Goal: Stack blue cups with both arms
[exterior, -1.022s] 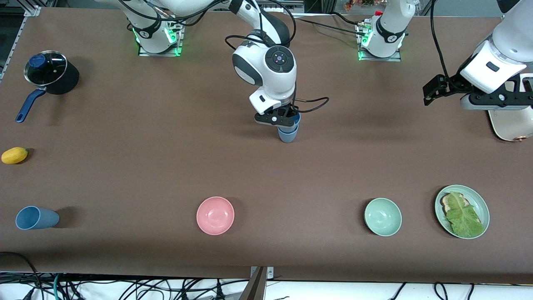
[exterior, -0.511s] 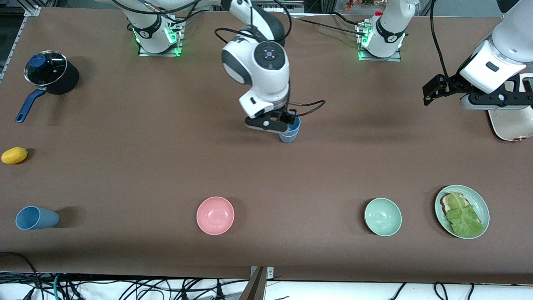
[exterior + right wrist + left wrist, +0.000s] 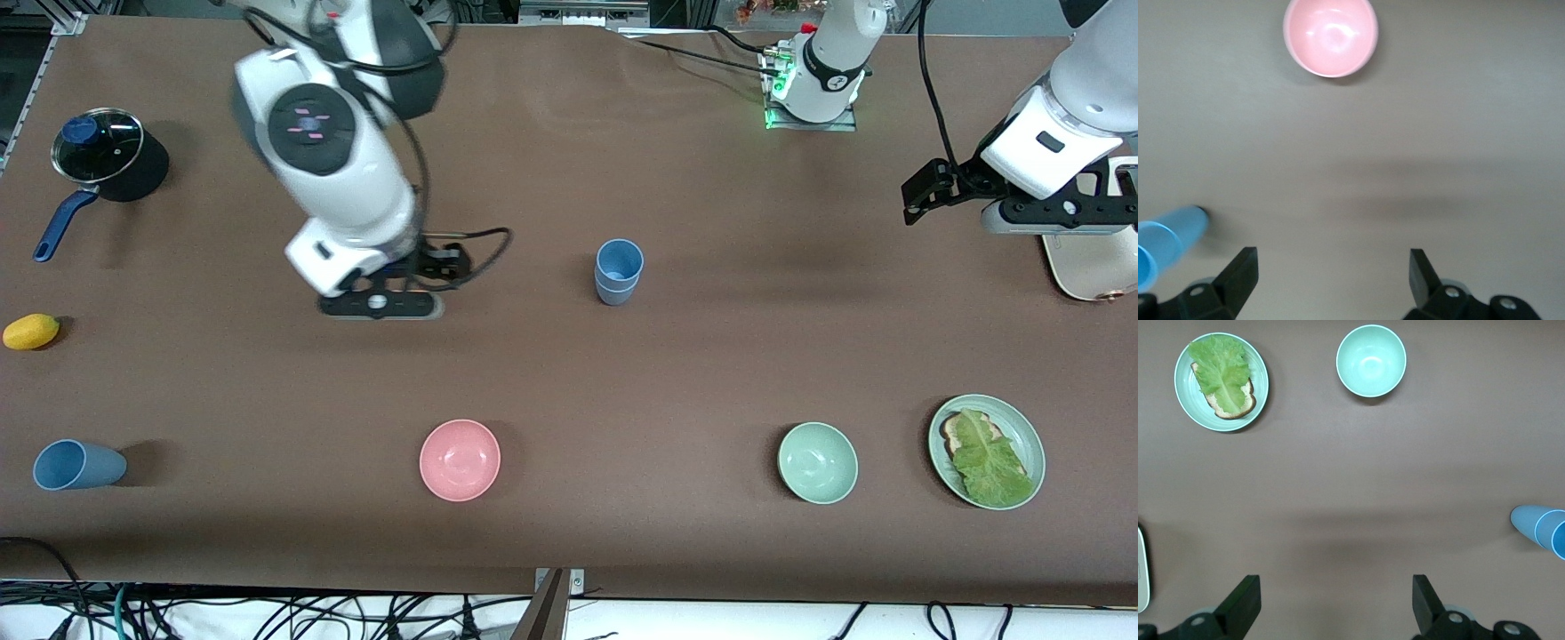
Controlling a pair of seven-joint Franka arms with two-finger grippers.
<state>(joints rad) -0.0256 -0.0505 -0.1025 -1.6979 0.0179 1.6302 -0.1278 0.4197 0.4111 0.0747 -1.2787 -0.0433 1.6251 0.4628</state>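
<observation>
Cups (image 3: 618,271) stacked — right gripper (image 3: 380,305) apart.

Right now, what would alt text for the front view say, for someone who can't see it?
Two blue cups stand stacked mid-table, while a third blue cup lies on its side at the right arm's end. The right gripper hangs open over bare table; the left gripper waits open at the other end. A pink bowl sits nearer the camera.
</observation>
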